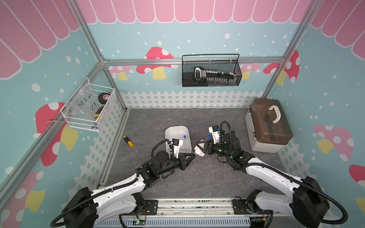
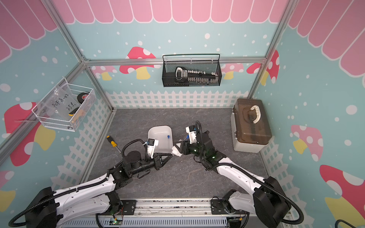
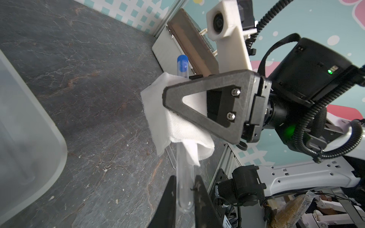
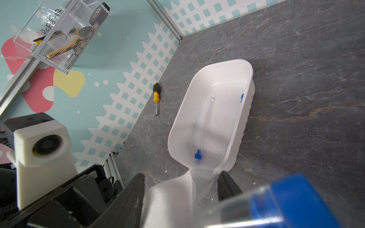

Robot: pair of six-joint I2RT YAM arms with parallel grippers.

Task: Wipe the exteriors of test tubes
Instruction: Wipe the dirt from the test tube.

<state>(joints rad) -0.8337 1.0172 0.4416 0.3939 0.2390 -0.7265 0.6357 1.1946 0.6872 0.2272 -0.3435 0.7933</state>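
My left gripper [image 3: 185,177] is shut on the round bottom end of a clear test tube [image 3: 182,161], held just right of the white tray [image 1: 177,129]. The tube runs up through a white cloth [image 3: 177,126] to its blue cap [image 3: 182,63]. My right gripper [image 4: 181,174] faces the left one. Its jaws stand apart, and the cloth [image 4: 171,197] lies loosely folded between them around the tube. One capped test tube [image 4: 206,122] lies in the tray [image 4: 217,65]. A second blue cap [image 4: 242,97] shows at the tray's right wall. A thin clear tube [image 1: 225,170] lies on the table by the right forearm.
A yellow-and-black screwdriver [image 1: 130,144] lies left of the tray. A brown-lidded box [image 1: 268,126] stands at the right wall. A black mesh basket [image 1: 211,71] hangs on the back wall, and a white wire basket [image 1: 88,106] on the left wall.
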